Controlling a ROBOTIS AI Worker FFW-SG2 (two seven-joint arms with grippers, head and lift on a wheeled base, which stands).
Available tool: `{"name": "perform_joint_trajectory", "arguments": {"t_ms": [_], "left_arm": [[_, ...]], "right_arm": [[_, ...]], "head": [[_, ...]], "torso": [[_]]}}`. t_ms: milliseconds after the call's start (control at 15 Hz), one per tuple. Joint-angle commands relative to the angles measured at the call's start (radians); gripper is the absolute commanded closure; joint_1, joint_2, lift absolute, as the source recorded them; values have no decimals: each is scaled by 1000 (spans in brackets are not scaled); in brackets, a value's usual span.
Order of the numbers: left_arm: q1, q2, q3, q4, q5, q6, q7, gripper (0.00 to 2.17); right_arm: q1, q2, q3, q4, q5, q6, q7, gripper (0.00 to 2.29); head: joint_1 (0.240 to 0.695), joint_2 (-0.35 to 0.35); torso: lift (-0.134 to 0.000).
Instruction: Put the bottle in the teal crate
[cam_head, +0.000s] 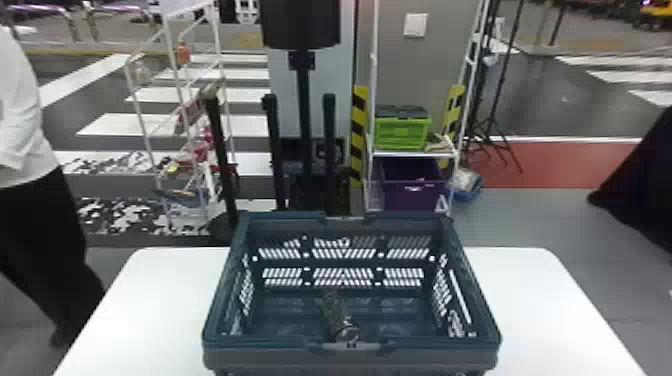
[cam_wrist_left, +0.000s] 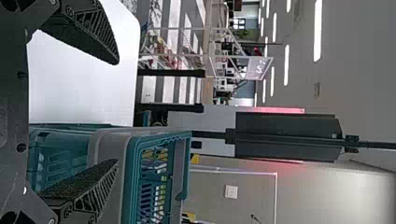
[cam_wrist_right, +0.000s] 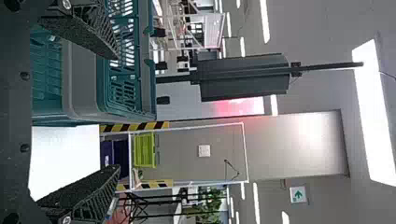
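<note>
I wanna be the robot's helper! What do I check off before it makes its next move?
1. Bottle inside the teal crate: ok, it is down in there, near the front wall.
2. Crate standing right way up on the white table: ok.
3. Left end effector open, with nothing held: ok.
4. Right end effector open, with nothing held: ok.
5. Bottle closed tight so it won't leak: cannot tell.
</note>
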Motion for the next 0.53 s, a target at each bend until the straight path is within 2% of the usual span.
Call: {"name": "perform_joint_trajectory", "arguments": {"t_ms": [0, 200, 467], "left_arm": [[3, -3, -7, -5, -3, -5, 6, 140], [3, -20, -10, -5, -6, -11, 6, 140], [18, -23, -11, -12, -9, -36, 9, 140]], "right_arm": [[23, 7, 2, 14, 0, -27, 5, 56], [49, 7, 1, -23, 0, 16, 3, 56], [66, 11, -4, -68, 2, 65, 3, 60]], "head": [[499, 0], [499, 0], [499, 0]], "torso": [[0], [0], [0]]}}
